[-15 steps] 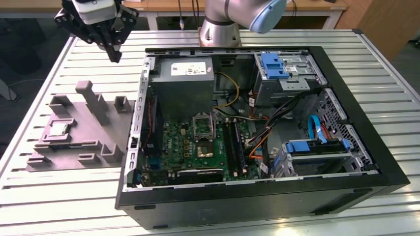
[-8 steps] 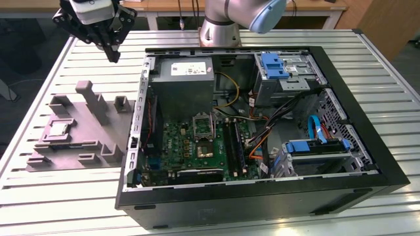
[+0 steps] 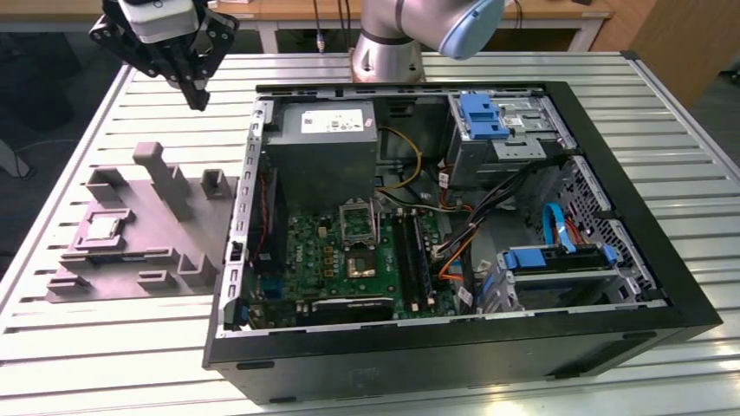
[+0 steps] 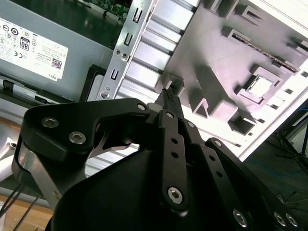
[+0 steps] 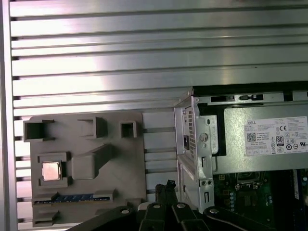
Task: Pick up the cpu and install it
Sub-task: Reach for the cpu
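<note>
- Black computer case (image 3: 463, 351) lies on its side closest to the exterior camera, with its open side facing up.
- Inside the case, a green motherboard (image 3: 329, 260) lies flat. It carries a metal-framed square socket (image 3: 359, 260) whose dark centre is exposed.
- Farther back inside the case sits a grey power supply (image 3: 329, 147) with a white label. Blue drive brackets (image 3: 483, 117) stand toward the exterior view's right.
- Just beside the case, on the exterior view's left, a grey moulded tray (image 3: 139, 269) with raised blocks rests on the slatted metal table (image 3: 116, 347).
- The cpu (image 3: 102, 227) lies flat in a square recess of the tray, on the side away from the case, with its pale silvery top facing up. Both wrist views show it seated in that recess (image 4: 261, 85) (image 5: 50, 170).
- Beyond the tray's far end, the gripper (image 3: 199, 100) hangs above the table near the far corner of the case, pointing down.
- Its black fingers come together to a single tip with nothing between them. Both wrist views show this pinched tip (image 4: 168, 96) (image 5: 169, 184).
- In the first wrist view, the tip is over the bare slats between the tray and the case wall. It touches neither one and is well apart from the cpu.
- Farthest back, the arm's silver base (image 3: 387, 56) stands on the table behind the case.
</note>
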Controlling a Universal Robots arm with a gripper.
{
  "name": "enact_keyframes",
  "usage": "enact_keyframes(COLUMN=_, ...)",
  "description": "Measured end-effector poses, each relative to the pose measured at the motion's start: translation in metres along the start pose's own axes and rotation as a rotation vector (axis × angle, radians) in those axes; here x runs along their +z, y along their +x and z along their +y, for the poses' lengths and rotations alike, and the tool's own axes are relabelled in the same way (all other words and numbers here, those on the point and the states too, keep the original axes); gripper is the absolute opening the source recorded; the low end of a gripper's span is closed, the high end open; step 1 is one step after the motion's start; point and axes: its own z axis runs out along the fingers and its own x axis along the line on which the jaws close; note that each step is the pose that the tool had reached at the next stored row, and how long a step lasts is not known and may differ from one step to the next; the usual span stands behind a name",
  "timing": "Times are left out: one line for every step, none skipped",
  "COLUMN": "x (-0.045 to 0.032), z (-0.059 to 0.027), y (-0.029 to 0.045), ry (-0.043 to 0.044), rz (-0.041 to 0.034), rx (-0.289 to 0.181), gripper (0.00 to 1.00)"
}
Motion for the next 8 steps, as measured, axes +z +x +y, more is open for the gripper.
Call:
enact_keyframes(x=0.0000, z=0.0000, y=0.0004, ry=0.0000, rz=0.0000, rx=0.000, gripper=0.11)
enact_keyframes(x=0.0000, z=-0.0001, y=0.0009, ry=0.0000, rz=0.0000, rx=0.000, gripper=0.11)
enact_keyframes(x=0.0000, z=-0.0001, y=0.0014, ry=0.0000, rz=0.0000, rx=0.000, gripper=0.11)
enact_keyframes(x=-0.0001, z=-0.0001, y=0.0018, ry=0.0000, rz=0.0001, rx=0.000, gripper=0.11)
enact_keyframes(x=-0.0001, z=-0.0002, y=0.0023, ry=0.0000, rz=0.0000, rx=0.000, gripper=0.11)
enact_keyframes(x=-0.0001, z=-0.0002, y=0.0027, ry=0.0000, rz=0.0000, rx=0.000, gripper=0.11)
enact_keyframes(x=-0.0001, z=-0.0002, y=0.0032, ry=0.0000, rz=0.0000, rx=0.000, gripper=0.11)
enact_keyframes(x=-0.0001, z=-0.0003, y=0.0036, ry=0.0000, rz=0.0000, rx=0.000, gripper=0.11)
